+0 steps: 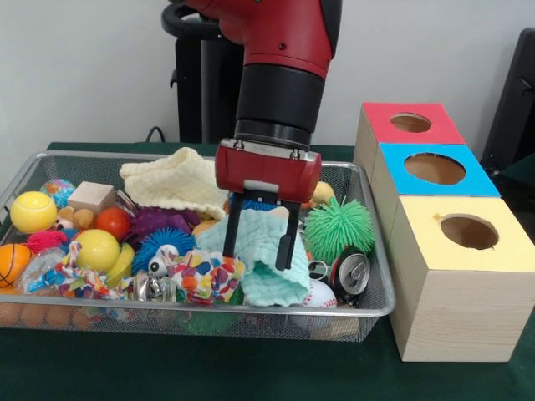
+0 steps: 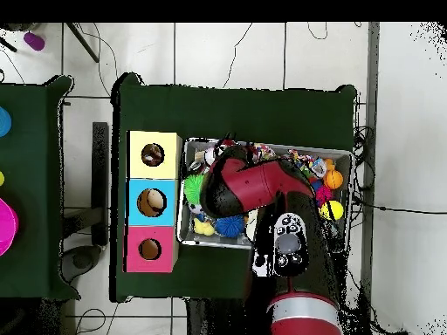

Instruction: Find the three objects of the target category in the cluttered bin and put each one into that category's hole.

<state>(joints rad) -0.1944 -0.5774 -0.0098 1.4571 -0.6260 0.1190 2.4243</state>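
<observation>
1. In the wire mesh bin [image 1: 368, 307]: two knotted cloth toys visible, one [image 1: 205, 276] front centre, one [image 1: 71, 280] front left.
2. Gripper [image 1: 260, 236]: fingers spread, straddling the mint washcloth [image 1: 267, 267], gripping nothing.
3. Beside bin: three boxes, yellow [image 1: 456, 276], blue [image 1: 430, 171], red [image 1: 410, 125].

green spiky ball [image 1: 338, 228], soda can [image 1: 350, 273], mint washcloth [image 1: 261, 255], pale yellow washcloth [image 1: 176, 180], wooden block [image 1: 90, 197]

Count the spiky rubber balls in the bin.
3: a green ball right of the gripper, a blue ball left of it, a second blue ball behind the gripper. The cloths may hide others.
</observation>
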